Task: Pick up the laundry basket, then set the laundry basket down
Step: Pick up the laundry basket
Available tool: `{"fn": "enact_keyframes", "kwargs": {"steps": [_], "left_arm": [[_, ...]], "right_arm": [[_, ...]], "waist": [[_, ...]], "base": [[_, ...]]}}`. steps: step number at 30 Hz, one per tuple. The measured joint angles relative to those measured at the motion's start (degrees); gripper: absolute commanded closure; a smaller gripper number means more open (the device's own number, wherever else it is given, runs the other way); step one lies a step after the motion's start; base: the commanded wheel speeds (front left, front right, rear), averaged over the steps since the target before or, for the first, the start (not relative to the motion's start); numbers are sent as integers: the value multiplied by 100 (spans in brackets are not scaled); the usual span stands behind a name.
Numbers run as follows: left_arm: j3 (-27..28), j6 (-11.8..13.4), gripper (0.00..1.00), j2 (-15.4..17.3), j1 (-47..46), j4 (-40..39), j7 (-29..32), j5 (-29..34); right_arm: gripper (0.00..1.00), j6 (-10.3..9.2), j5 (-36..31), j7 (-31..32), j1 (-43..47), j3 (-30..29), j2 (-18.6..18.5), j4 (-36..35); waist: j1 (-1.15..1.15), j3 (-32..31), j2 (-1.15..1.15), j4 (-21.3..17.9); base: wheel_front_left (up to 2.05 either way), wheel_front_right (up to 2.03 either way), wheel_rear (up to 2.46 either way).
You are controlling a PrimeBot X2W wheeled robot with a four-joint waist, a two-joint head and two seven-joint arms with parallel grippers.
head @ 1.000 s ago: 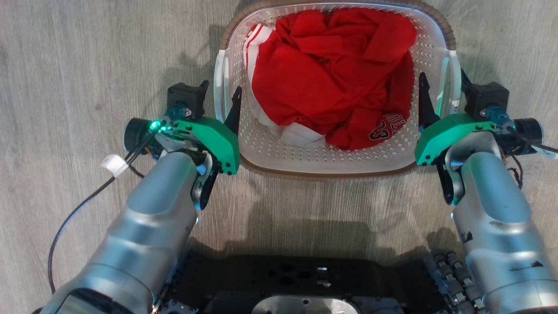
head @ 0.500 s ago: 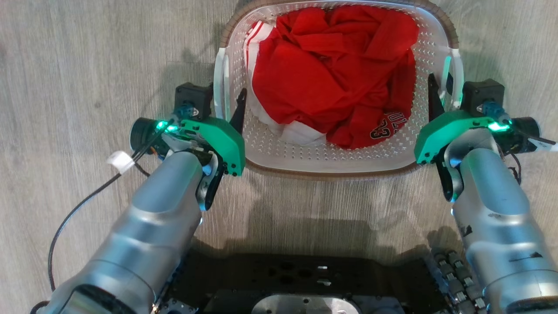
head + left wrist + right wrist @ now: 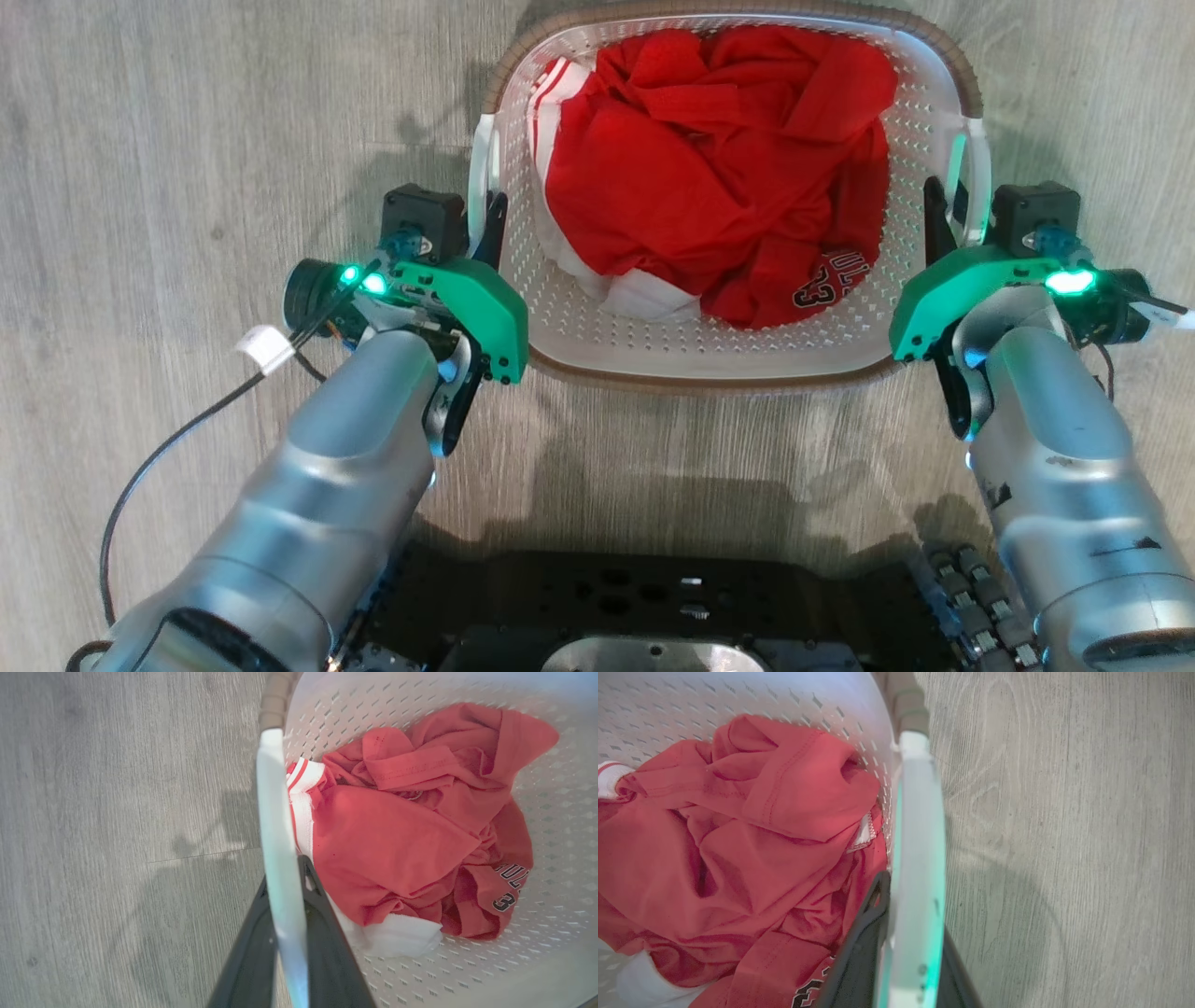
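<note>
head view: a second ago both pairs stood wide astride the handles (image 3: 479,173). now our left fingers (image 3: 493,224) and right fingers (image 3: 934,219) have pinched narrow onto them. the basket (image 3: 691,347) sits on the floor (image 3: 187,140) between our arms, so we judge lifting comes next. the jersey (image 3: 691,177) reads "33" under "ull".

left wrist: the fingers clamp the handle; a "3" shows.

right wrist: same grip; only a partial "3" is readable.

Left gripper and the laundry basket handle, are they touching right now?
Touching. The left wrist view shows the left gripper shut on the white handle of the laundry basket, pressing it from both sides.
</note>
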Motion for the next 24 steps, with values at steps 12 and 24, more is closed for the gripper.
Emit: {"fn": "enact_keyframes", "kwargs": {"steps": [12, 24], "left_arm": [[-211, -34, 100, 0, 99, 386, 0, -280], [-478, -129, 100, -12, 756, 835, 1, -570]], "right_arm": [[100, 0, 342, 1, 22, 393, 0, 406], [100, 0, 1166, 4, 286, 1291, 25, 1356]], "waist": [[0, -464, 0, -22], [-1, -1468, 0, -119]], "base": [[0, 0, 0], [0, 0, 0]]}}
